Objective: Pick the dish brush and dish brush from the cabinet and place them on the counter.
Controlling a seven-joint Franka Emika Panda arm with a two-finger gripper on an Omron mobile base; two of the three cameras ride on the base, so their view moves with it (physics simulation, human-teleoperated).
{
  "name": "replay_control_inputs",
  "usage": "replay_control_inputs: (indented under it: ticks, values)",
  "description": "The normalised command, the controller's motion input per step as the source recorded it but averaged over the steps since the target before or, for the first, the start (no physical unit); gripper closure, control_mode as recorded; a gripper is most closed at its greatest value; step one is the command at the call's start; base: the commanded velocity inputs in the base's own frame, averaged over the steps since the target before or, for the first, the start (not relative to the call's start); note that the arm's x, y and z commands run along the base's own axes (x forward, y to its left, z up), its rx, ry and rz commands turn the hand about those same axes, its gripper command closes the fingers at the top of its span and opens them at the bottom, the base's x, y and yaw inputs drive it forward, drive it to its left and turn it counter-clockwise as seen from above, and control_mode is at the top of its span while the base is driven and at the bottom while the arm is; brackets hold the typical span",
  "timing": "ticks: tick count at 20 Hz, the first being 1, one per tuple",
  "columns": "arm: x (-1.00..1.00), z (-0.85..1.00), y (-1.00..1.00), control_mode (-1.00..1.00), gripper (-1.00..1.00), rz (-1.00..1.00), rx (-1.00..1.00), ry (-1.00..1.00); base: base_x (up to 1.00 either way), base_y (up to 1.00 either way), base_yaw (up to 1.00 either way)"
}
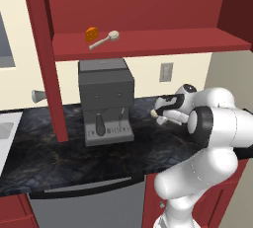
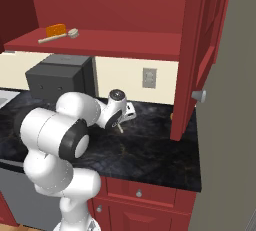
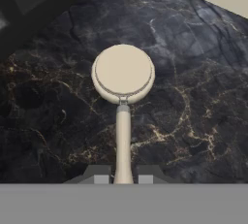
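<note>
Fingers (image 3: 123,179) closed on the handle of one dish brush (image 3: 123,75); the thin straight handle runs out from between them, round flat beige head at the far end, over the black veined surface (image 3: 193,72). In the right base view the handle tip (image 2: 120,128) pokes down out of the hand toward the stone. Second dish brush (image 1: 105,40) lies up on the red cabinet shelf (image 1: 163,42), well above the fingers, just beside an orange block (image 1: 91,34). Arm is folded low, elbow forward, wrist bent down by the grey coffee machine (image 1: 105,101).
</note>
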Motion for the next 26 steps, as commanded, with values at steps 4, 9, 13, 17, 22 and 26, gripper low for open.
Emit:
replay_control_inputs:
  ticks: [4,9,13,17,22,26]
  values:
    - [0.18,-0.41,0.02,-1.00,1.00,0.00,-0.01,0.00,0.00,0.00,0.00]
    - [0.17,-0.39,0.00,-1.00,1.00,0.00,-0.03,0.00,0.00,0.00,0.00]
    - [0.18,-0.37,0.01,-1.00,1.00,0.00,-0.05,0.00,0.00,0.00,0.00]
    - [0.17,-0.30,0.05,-1.00,1.00,0.00,-0.04,0.00,0.00,0.00,0.00]
    - [0.05,-0.11,0.15,-1.00,-1.00,0.00,0.00,0.01,0.00,0.00,0.00]
    - [-0.01,0.01,0.03,-1.00,-1.00,0.00,-0.01,0.02,0.00,0.00,0.00]
